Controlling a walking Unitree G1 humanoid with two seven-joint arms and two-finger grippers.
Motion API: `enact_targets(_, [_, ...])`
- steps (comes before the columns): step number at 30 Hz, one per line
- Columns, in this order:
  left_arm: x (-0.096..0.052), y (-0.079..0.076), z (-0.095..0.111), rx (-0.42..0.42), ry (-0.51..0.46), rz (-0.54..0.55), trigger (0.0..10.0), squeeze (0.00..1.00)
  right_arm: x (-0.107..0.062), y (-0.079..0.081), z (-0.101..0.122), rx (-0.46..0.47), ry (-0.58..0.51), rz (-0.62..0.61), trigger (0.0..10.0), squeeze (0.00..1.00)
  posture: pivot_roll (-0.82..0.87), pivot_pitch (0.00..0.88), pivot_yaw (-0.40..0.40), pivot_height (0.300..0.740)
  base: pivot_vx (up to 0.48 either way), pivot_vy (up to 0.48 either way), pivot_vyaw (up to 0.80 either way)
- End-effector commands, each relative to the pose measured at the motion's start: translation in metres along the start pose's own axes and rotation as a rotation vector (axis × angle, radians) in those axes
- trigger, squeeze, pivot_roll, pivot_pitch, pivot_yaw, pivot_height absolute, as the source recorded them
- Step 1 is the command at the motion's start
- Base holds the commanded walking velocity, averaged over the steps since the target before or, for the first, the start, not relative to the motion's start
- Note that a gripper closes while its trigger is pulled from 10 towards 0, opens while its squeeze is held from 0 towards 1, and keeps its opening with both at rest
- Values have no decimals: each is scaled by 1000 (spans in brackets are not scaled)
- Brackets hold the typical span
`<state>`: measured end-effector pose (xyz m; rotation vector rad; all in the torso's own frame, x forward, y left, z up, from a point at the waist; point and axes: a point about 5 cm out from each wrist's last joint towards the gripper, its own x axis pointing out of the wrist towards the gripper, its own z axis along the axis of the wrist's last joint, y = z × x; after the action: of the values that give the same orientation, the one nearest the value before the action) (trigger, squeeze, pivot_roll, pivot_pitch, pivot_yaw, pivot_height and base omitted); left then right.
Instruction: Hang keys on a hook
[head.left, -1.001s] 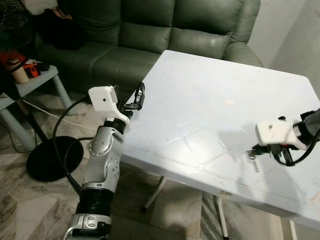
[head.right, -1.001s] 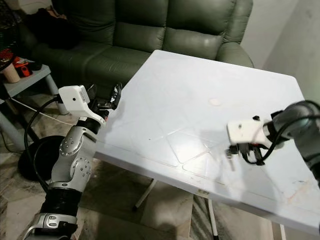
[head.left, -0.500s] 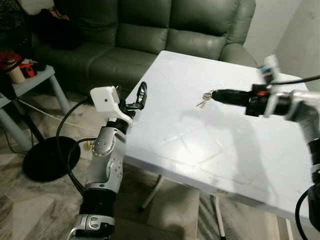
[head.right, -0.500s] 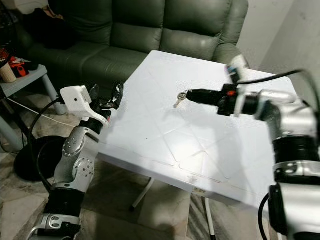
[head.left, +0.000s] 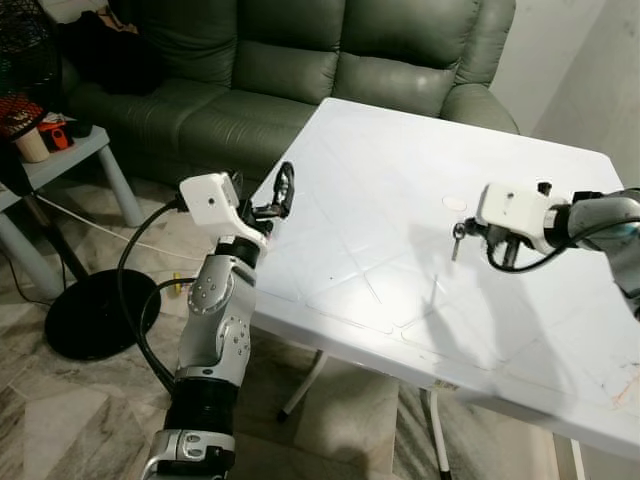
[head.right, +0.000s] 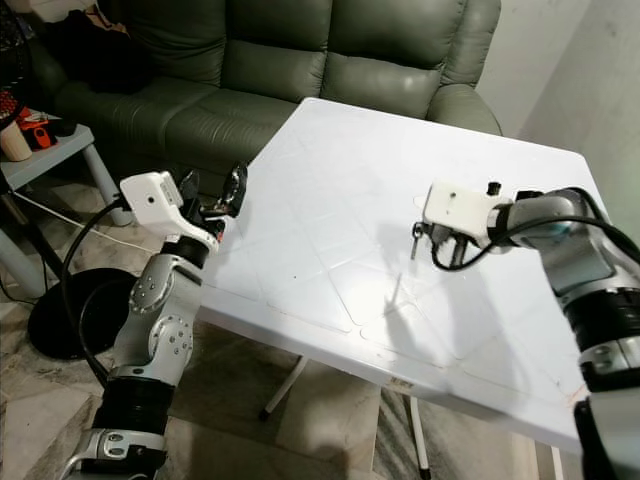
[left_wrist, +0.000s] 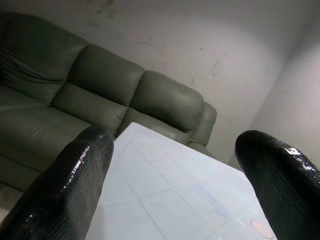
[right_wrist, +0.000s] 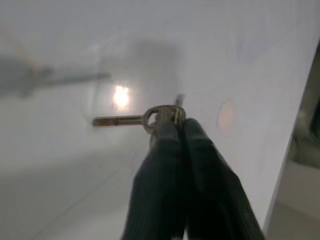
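The right jaws (right_wrist: 172, 127) are clenched on the keys (head.left: 458, 236), holding them above the white bench (head.left: 400, 200) at about 3 o'clock. The left jaws (head.left: 280, 195) stand released at the bench's 9 o'clock edge. A green sofa (head.left: 300, 70) sits at 12 o'clock, and a small side table (head.left: 70, 160) at 10.

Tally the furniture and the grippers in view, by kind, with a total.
Sofa: 1
White table: 1
Side table: 1
Grippers: 2, left open, right shut on keys
Total: 5
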<state>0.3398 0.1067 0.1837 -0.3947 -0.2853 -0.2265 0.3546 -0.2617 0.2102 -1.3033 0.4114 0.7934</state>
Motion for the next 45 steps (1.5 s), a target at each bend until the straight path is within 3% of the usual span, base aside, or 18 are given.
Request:
enact_targets(1, [3,-5,6,-2,-22,-18,10000,0,-5,-5,3,10,-51,-19,10000,0,-39,21,-82,736,0,0,0])
enact_targets(3, [4,-5,7,-2,-25,-17,10000,0,-3,-1,7,91,-119,17,10000,0,-36,18,-83,736,0,0,0])
enact_targets(4, [5,-5,8,-5,-29,-15,10000,0,0,-12,26,425,-366,-25,10000,0,-33,13,-86,736,0,0,0])
enact_targets(8, [6,-4,9,-12,-37,-11,10000,0,4,-18,25,524,-456,-130,10000,0,-32,10,-87,736,0,0,0])
enact_targets(9, [6,-4,10,-15,-38,-10,10000,0,8,-18,23,681,-510,-150,10000,0,-32,10,-87,736,0,0,0])
enact_targets(10, [6,-3,10,-16,-40,-10,10000,0,15,-18,22,960,-615,-151,10000,0,-32,10,-87,736,0,0,0])
enact_targets(11, [6,-3,10,-16,-40,-10,10000,0,15,-18,22,960,-615,-151,10000,0,-32,10,-87,736,0,0,0])
enact_targets(12, [7,-3,11,-15,-43,-9,10000,0,19,-21,19,1245,-698,-177,10000,0,-21,7,-91,736,0,0,0])
enact_targets(15, [8,-1,13,-20,-48,-3,10000,0,26,-21,11,1622,-758,-229,10000,0,-21,7,-91,736,0,0,0])
enact_targets(19, [9,-1,14,-33,-51,0,10000,0,45,-2,-2,2053,-625,-400,10000,0,-21,11,-81,736,0,0,0])
enact_targets(23, [11,-3,14,-53,-51,-10,10000,0,54,18,-14,2294,-463,-492,10000,0,-16,12,-80,736,0,0,0])
enact_targets(25, [14,-4,16,-54,-52,-13,10000,0,64,44,-22,2413,-205,-554,10000,0,-17,7,-76,736,0,0,0])
enact_targets(28, [17,-6,16,-62,-51,-20,10000,0,70,56,-21,2460,-90,-545,10000,0,-17,5,-77,736,0,0,0])
enact_targets(30, [18,-7,17,-68,-50,-25,10000,0,72,50,-10,2436,-184,-494,10000,0,-17,5,-77,736,0,0,0])
enact_targets(33, [21,-11,17,-65,-45,-52,10000,0,58,17,11,2017,-535,-628,10000,0,-11,4,-76,736,0,0,0])
enact_targets(37, [24,-17,17,-63,-33,-97,10000,0,42,8,41,1799,-825,-768,10000,0,-9,4,-73,736,0,0,0])
enact_targets(40, [25,-17,17,-81,-36,-100,10000,0,34,3,53,1925,-1010,-713,10000,0,-7,1,-67,736,0,0,0])
enact_targets(45, [28,-17,22,-41,-54,-92,10000,0,31,4,66,1777,-990,-756,10000,0,-6,0,-58,736,0,0,0])
